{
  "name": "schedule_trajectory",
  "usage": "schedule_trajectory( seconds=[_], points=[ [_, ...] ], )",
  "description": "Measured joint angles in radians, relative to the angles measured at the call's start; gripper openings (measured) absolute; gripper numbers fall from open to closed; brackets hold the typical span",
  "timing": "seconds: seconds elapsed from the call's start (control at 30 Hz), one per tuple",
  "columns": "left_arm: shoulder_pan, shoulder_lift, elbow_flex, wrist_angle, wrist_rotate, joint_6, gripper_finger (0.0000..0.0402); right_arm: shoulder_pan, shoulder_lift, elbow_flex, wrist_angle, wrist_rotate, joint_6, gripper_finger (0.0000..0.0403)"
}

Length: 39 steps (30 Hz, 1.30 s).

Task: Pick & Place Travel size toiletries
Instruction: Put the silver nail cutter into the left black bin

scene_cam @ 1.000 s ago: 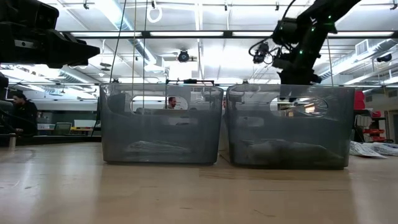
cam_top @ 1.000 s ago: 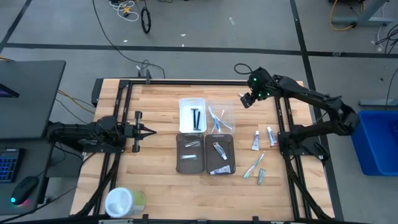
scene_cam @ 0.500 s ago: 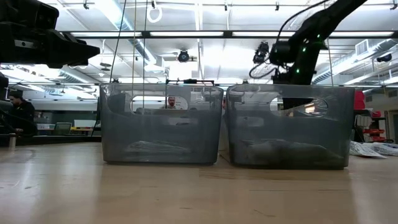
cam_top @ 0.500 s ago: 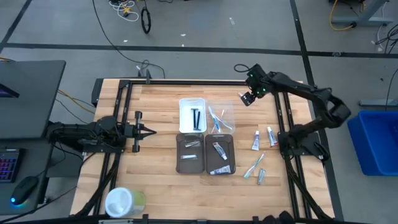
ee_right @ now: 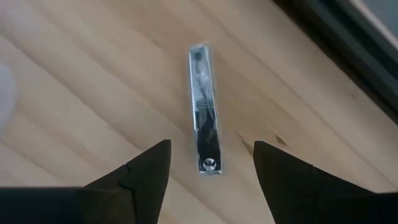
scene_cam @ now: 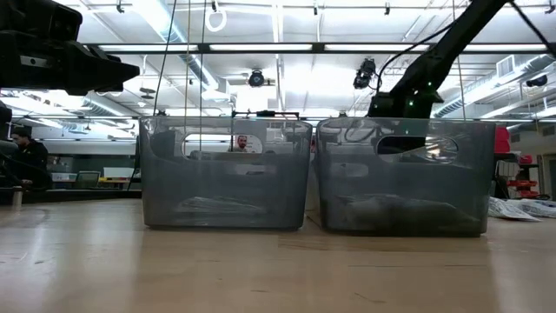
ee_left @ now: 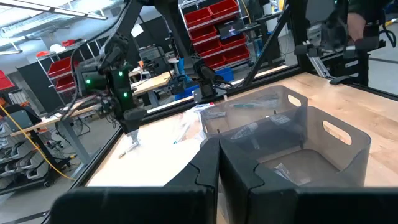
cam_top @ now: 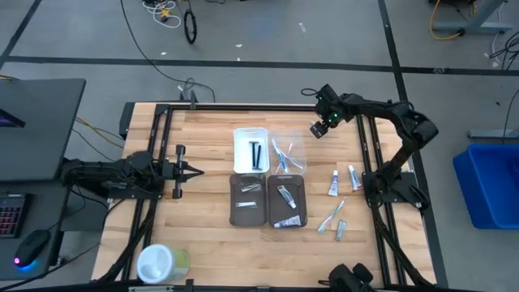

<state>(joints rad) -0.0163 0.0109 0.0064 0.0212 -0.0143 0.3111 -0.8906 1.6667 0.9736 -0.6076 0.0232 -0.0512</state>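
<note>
A slim metal nail clipper (ee_right: 204, 134) lies flat on the bare wood near the table's far right. My right gripper (ee_right: 210, 148) hangs open above it, pointing steeply down, with one finger on either side and clear of it; the high view shows this gripper (cam_top: 318, 129) beyond the trays. Two small white tubes (cam_top: 333, 185) (cam_top: 353, 176), a light-blue toothbrush (cam_top: 330, 216) and another small item (cam_top: 340, 230) lie loose on the wood at the right. My left gripper (cam_top: 193, 170) waits shut and level at the table's left.
In the table's middle stand a white tray (cam_top: 240, 138) with black sticks, a clear tray (cam_top: 297, 146) with toothbrushes, and two grey trays (cam_top: 236, 212) (cam_top: 302, 207) holding small items. A round white-and-green container (cam_top: 161, 264) sits at the near left. Black frame rails (cam_top: 364, 150) run along the sides.
My right gripper has come down toward the table at its far right and tipped more steeply downward, staying open. In the low view it has sunk behind the right grey tray.
</note>
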Motion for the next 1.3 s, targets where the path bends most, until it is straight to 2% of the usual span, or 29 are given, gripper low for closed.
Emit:
schedule_trajectory(
  seconds=[0.17,0.4,0.63,1.03,1.13,1.3],
  points=[
    [0.0,0.0,0.0,0.0,0.0,0.0,0.0016,0.002,0.044,0.0,0.003,0.06,-0.042,0.0249],
    [0.0,0.0,0.0,0.0,0.0,0.0,0.0016,0.008,0.082,0.0,0.023,0.054,-0.057,0.0242],
    [0.0,0.0,0.0,0.0,0.0,0.0,0.0016,0.023,0.11,0.003,0.036,0.051,-0.073,0.0198],
    [0.0,0.0,0.0,0.0,0.0,0.0,0.0016,0.025,0.109,0.001,0.034,0.036,-0.07,0.0075],
    [0.0,0.0,0.0,0.0,0.0,0.0,0.0016,0.025,0.096,-0.001,0.033,0.04,-0.07,0.0064],
    [0.0,0.0,0.0,0.0,0.0,0.0,0.0016,0.02,0.044,-0.004,0.027,0.078,-0.044,0.0069]
  ],
)
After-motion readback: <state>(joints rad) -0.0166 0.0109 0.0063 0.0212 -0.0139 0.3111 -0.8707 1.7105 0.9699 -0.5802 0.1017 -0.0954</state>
